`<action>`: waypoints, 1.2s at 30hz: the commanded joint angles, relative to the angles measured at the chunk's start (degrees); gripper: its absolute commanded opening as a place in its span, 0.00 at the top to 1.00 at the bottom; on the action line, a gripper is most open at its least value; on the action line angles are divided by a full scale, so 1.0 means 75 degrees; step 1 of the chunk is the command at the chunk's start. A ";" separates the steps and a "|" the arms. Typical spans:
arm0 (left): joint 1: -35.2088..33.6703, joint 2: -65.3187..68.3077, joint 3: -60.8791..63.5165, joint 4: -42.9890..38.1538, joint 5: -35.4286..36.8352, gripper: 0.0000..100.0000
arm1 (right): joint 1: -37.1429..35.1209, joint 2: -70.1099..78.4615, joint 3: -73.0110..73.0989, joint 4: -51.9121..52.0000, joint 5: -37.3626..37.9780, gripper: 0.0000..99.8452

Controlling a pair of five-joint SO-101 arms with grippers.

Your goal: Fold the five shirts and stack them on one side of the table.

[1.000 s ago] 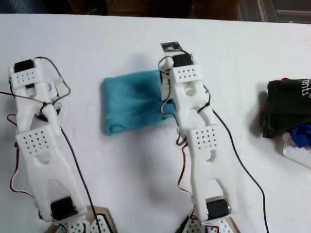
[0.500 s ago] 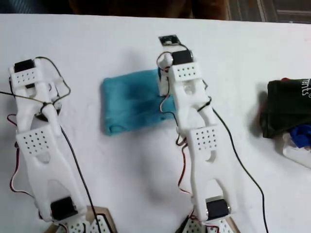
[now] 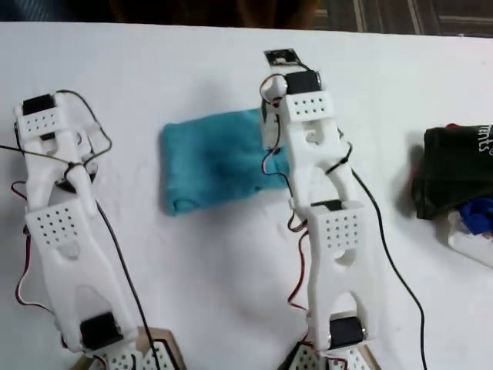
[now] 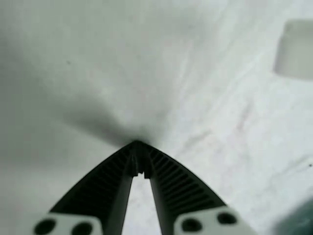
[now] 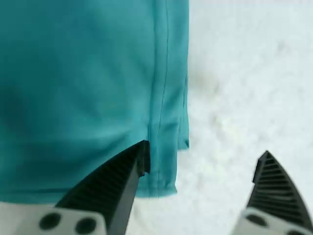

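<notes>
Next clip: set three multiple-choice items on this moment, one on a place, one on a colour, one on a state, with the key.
1. Where does the teal shirt lie?
A. Flat on the table, about midway across
B. On the right-edge pile
C. Hanging off the far edge

2. What colour is the printed shirt at the right edge?
A. Yellow
B. Dark
C. Teal

3. How is the right end effector?
A. Shut on the teal shirt
B. Shut on nothing
C. Open across the teal shirt's hem

Key: 1A, the high view shows it flat mid-table; 2B, it looks near-black green; 3C, the right wrist view shows its jaws wide apart.
</notes>
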 commanded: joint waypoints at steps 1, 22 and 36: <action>0.0504 -0.0012 0.0053 -0.0059 -0.0012 0.97 | -0.0252 -0.1131 0.0504 0.0158 -0.0199 0.66; 0.0504 -0.0012 0.0053 -0.0059 -0.0012 0.97 | -0.0733 -0.0334 0.0527 0.0111 -0.0809 0.66; 0.0492 -0.0012 0.0053 -0.0047 -0.0023 0.97 | -0.0944 0.0463 0.0527 -0.0440 -0.1418 0.66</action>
